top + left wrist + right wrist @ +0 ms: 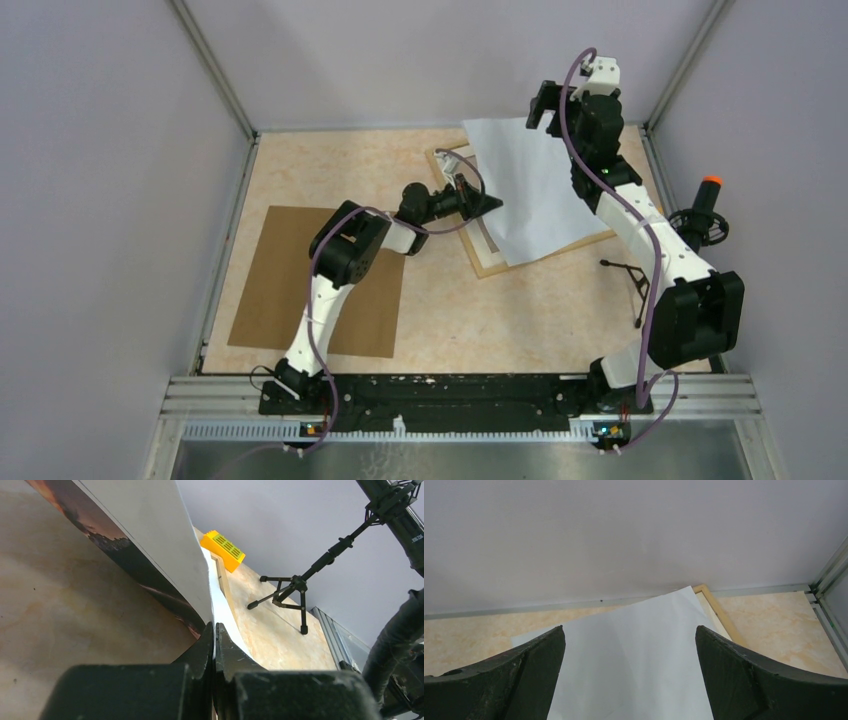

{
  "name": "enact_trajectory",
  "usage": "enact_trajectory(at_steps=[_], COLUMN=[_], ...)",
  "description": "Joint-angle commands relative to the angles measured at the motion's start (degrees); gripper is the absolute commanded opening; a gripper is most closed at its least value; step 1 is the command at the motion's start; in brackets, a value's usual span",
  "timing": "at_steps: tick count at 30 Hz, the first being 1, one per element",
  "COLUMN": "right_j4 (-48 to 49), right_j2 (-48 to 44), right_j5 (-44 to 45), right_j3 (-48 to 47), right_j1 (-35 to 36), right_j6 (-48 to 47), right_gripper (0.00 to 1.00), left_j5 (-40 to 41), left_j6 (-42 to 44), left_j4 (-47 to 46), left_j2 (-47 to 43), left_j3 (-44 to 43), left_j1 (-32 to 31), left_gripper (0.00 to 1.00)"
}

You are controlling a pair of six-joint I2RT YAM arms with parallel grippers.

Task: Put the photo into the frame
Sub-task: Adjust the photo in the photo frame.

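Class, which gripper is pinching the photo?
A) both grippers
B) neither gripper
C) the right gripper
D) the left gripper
D: the left gripper is shut on the edge of the photo, while the right gripper stands wide open, clamping nothing.

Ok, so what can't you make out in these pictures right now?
- Inside of the frame: top view, covered by the lifted photo.
- Photo's printed side: left wrist view shows only a strip; elsewhere just its white back.
- Yellow block: seen only in the left wrist view; what it is, unclear.
- Right claw: right wrist view, fingers cut off by the bottom edge.
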State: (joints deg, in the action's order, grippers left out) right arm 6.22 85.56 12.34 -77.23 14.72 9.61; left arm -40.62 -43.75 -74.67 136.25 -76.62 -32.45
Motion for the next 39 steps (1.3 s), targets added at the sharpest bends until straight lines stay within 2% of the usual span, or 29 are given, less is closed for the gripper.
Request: enact_trajectory(at_steps=[1,5,13,28,36,39], right_j4=[2.7,2.9,3.2,3.5,3.4,3.5], right_j2=[-2.5,-2.6,-2.7,-2.2,-2.3,-2.3], right_j5=[-0.3,-0.7,-1.0,-1.2,-1.2,-1.3], right_j3=[0.5,0.7,1.0,1.2,1.2,1.3], right_j1=[-1.0,-1.1,-1.2,-1.2,-1.3,-1.2], right_j6=[0.1,0.4,0.5,0.7,0.6,0.7], right_gripper=[0.99,0.99,0.99,0.99,0.99,0.99], left_j5=[-2.7,-4.9,-8.3,-6.4,-4.9,-3.8], left_j6=[1.1,-2.6,-14.8,-14.6,-12.7,-10.6], left_j4=[0.5,3.5,0.1,8.6,14.7,18.4], left_j2=[-2.7,-0.2,7.1,9.6,8.9,7.7], left_j3=[-2.6,-6.2,-12.8,-17.7,-17.5,-17.1], left_j1=[0.2,1.6,3.5,3.6,4.1,4.2], left_gripper=[0.00,0.00,0.00,0.00,0.00,0.06])
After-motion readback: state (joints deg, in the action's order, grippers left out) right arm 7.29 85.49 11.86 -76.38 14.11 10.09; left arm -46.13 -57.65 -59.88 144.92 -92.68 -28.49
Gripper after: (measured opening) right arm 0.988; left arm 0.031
